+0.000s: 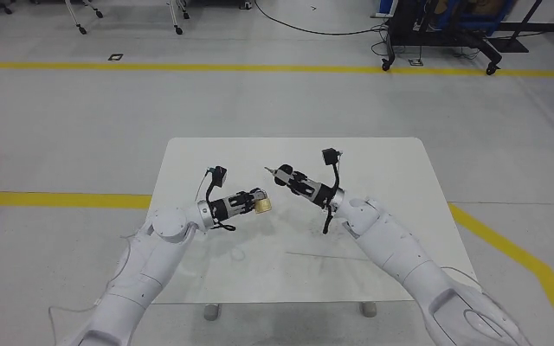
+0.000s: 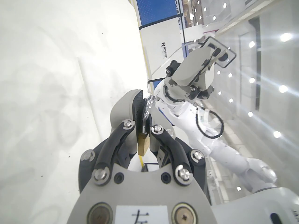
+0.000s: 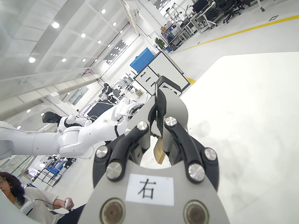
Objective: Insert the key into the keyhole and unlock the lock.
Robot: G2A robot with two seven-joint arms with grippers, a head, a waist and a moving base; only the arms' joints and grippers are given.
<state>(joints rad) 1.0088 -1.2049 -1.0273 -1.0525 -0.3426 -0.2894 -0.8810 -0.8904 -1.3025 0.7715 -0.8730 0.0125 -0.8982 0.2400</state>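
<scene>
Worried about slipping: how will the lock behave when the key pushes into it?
The lock looks like solid brass, so probably stiff and heavy for its size. The left gripper is shut on it, so it likely holds, though smooth metal might pivot if the key pushes off-centre.

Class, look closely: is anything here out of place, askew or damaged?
Nothing is spilled or damaged. The brass padlock in the left gripper and the thin silver key in the right gripper are apart, and the key points past the padlock, not at it.

lock: brass | left claw: grey, pads black textured | table: white | floor line: yellow
</scene>
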